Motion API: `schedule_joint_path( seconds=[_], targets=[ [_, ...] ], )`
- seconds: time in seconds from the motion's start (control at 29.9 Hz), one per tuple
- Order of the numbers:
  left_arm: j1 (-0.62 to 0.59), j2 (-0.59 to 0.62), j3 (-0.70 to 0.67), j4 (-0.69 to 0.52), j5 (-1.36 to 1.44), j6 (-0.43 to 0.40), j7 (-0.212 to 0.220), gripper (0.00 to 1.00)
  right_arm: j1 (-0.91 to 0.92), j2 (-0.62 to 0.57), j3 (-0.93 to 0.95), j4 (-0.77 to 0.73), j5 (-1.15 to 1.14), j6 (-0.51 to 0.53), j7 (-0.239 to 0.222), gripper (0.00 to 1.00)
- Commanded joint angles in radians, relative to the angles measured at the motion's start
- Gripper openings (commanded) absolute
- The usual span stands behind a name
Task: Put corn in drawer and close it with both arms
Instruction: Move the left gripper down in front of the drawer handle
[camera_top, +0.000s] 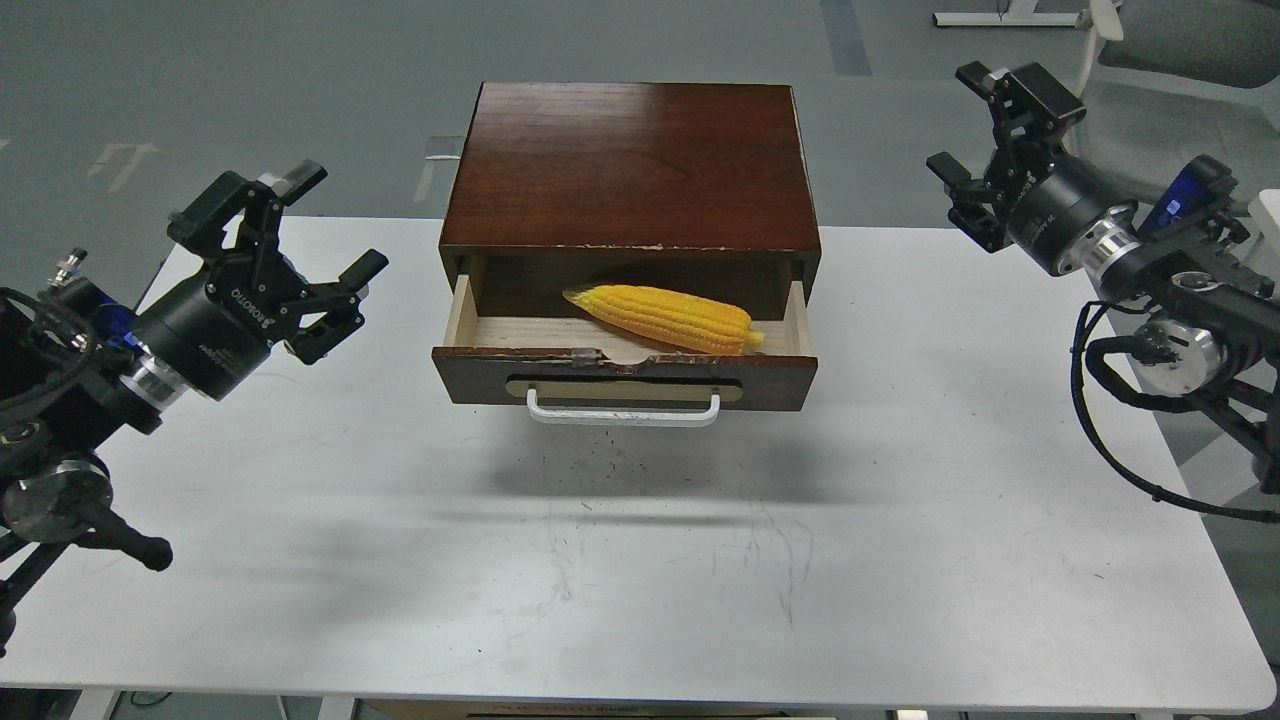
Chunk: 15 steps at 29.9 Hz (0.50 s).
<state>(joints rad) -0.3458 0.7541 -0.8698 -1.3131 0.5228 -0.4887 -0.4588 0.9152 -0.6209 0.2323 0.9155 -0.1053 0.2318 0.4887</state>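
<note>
The yellow corn (664, 318) lies inside the open drawer (625, 380), pointed end to the left. The drawer is pulled out of the dark red-brown wooden box (630, 165) and has a white bar handle (623, 411) on its front. My left gripper (318, 226) is open and empty, above the table to the left of the drawer. My right gripper (985, 125) is open and empty, raised to the right of the box, well clear of it.
The white table (640, 560) carries the box at its far middle. Grey floor lies beyond the table's back edge. Loose black cables (1130, 450) hang from the right arm near the table's right edge.
</note>
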Motion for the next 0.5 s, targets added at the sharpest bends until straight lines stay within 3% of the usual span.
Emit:
schedule_joint_path(
  seconds=[0.0,0.13,0.17,0.3,0.47],
  targets=[
    [-0.001,-0.002,0.000,0.000,0.031,0.000,-0.001,0.99,-0.050,0.030,0.004,-0.043,0.056,0.043,0.000,0.99],
    [-0.016,0.004,-0.009,-0.003,0.095,0.000,-0.006,0.99,-0.079,0.038,0.004,-0.064,0.062,0.060,0.000,0.99],
    [-0.042,0.007,-0.011,-0.020,0.150,0.000,-0.027,0.99,-0.082,0.038,0.002,-0.064,0.062,0.060,0.000,0.99],
    [-0.136,0.030,-0.009,-0.070,0.356,0.000,-0.030,0.98,-0.082,0.038,0.002,-0.066,0.062,0.058,0.000,0.99],
    [-0.263,0.014,-0.001,-0.213,0.696,0.000,-0.030,0.94,-0.081,0.041,0.002,-0.066,0.061,0.057,0.000,0.99]
  ],
)
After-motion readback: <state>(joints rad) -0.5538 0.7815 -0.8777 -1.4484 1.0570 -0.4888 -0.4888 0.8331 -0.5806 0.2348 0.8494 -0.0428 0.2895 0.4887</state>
